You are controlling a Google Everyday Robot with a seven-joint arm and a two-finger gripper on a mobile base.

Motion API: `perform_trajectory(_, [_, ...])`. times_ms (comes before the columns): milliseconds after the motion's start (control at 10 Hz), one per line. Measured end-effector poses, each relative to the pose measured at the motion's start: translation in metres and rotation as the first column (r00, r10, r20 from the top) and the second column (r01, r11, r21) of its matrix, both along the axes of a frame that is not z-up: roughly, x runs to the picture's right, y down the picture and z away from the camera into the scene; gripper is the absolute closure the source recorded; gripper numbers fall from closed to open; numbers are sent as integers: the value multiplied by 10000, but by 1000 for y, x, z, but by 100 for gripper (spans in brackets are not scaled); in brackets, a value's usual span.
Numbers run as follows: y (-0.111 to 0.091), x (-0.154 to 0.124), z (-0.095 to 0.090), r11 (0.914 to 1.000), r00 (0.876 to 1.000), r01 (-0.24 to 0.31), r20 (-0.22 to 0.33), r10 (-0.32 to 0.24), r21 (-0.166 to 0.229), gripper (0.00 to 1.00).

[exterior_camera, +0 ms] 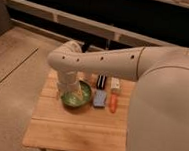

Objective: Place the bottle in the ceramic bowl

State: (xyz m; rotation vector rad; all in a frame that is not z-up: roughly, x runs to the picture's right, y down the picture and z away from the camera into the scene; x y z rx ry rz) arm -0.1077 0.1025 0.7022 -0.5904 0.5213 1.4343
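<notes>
Looking at this, the arm (104,61) is reaching across the table (72,130) and pointing its wrist straight down over the bowl (70,103). The gripper (72,89) is hanging well above the bowl, on the side away from the blue block (100,98). Its fingers are standing spread, not pinching anything. A pale sliver is leaning inside the bowl below the gripper. I'm guessing that's the bottle (80,91), though the wrist is hiding a fair bit of it.

So I'm reading this as the letting-go part, with the task nearly finished. What I'm thinking for doing it well:

- keeping the fingers wide while backing off, so nothing is catching the bottle and dragging it over the rim
- lifting straight up away from the bowl rather than sweeping sideways
- going slow, since a slim bottle leaning on a glossy wall is probably sliding easily
- steering away from the blue block and the orange piece (113,103), both lying just beside the bowl
</notes>
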Motion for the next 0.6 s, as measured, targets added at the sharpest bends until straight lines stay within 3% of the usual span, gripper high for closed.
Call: perform_trajectory(600, [0,0,0,10000,10000,1,-2,-1,-6,35])
